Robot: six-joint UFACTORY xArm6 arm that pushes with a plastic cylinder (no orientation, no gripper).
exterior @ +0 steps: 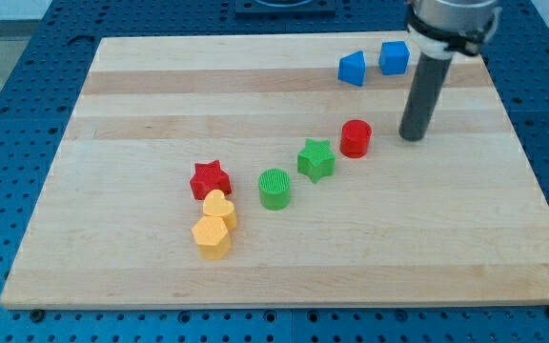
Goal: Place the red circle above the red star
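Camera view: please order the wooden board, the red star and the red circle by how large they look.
1. Wooden board, largest.
2. Red star and red circle: similar, so not ranked.

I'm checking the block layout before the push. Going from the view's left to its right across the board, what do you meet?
red star → green circle → green star → red circle → blue cube → my tip. The two yellow blocks and the other blue block overlap neighbours sideways, so I leave them out.
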